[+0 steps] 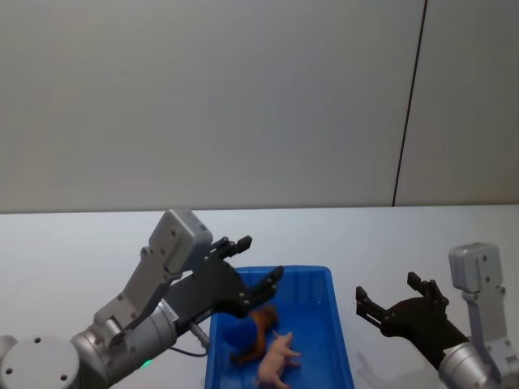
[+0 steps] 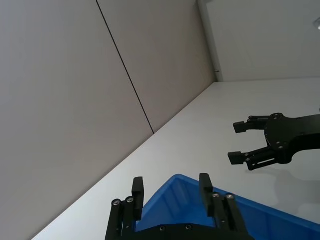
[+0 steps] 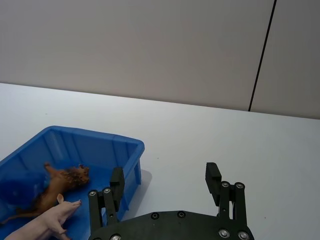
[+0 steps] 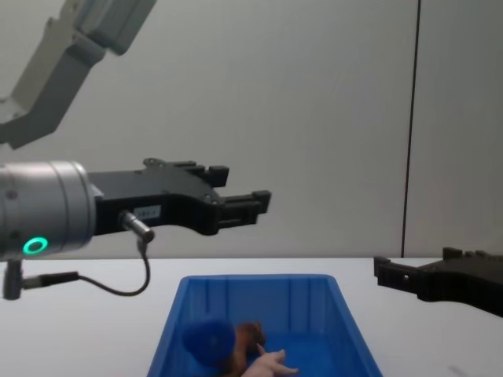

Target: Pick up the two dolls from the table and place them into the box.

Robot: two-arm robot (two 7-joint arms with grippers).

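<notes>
The white surface carried the blue box, which sat near the robot between its two arms. The left gripper hung above the box's left rim with its fingers spread apart and nothing between them. The right gripper hovered over the surface just right of the box, fingers likewise apart and empty. Inside the box lay both dolls: the reddish-brown lion and, touching it on the near side, the pale pink pig. A small blue ball lay beside them.
</notes>
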